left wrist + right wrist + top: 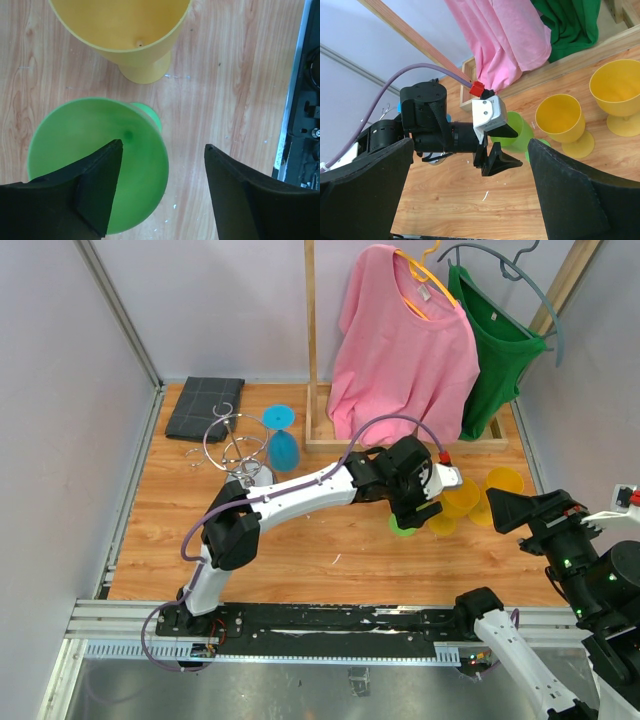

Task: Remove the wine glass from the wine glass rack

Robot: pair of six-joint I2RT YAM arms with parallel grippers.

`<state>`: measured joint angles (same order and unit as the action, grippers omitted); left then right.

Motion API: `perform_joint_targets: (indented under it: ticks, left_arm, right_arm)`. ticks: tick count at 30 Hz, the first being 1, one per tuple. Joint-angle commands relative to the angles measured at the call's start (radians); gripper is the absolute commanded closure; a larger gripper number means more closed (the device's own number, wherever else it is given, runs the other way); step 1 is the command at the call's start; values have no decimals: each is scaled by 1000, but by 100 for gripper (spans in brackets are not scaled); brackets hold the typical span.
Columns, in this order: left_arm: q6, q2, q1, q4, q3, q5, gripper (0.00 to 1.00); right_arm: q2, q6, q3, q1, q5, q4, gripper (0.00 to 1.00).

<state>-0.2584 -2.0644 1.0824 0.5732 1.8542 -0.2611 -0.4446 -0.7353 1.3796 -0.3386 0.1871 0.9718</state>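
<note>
Two arms work over a wooden table (330,570). At its far left lies a folded dark cloth (205,408), and just right of that stands the chrome wine glass rack (240,455), its wire loops bare on the left side. A blue wine glass (284,450) sits tight against the rack's right side, foot toward the far edge. Whether it hangs from a wire or lies on the wood cannot be told. Farther right, at the back, a wooden clothes rack (311,340) carries a pink shirt (405,350) and a green shirt (495,340). The left arm (300,490) reaches from its near-left base past the chrome stand to the middle right of the table. There the left gripper (162,145) points down over a green wine glass (95,165), which stands upright on the wood, well apart from the rack. Its fingers (95,190) are clearly apart and clamp nothing. In the wrist view one hangs over the bowl's open mouth and the other over bare wood to the glass's right, with the rim between them. Contact with the rim cannot be made out. Just beyond the green glass stands a yellow wine glass (120,30), with a second yellow glass (503,483) further right. At the right edge the right gripper (470,145) hovers off the table with its fingers (570,195) spread wide and empty, aimed left toward the other arm.
</note>
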Motion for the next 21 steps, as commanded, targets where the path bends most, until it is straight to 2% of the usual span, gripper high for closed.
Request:
perform_joint_targets:
  ticks: [1,5,17,21]
  left_arm:
    - [-1,12,9,7,47,11,27]
    - [-9,32,9,39,92,16,21]
    - [22,80,10,175,310,-41,20]
    - [32,139,3,192,348,4,20]
  right_arm:
    - [-4,8,13,-17,19,8,1]
    - [-8,9,16,-16,14,8,1]
    - [-41,15,36,-16,11,-11,1]
    - [-83,31,29,-16,-16,-54,2]
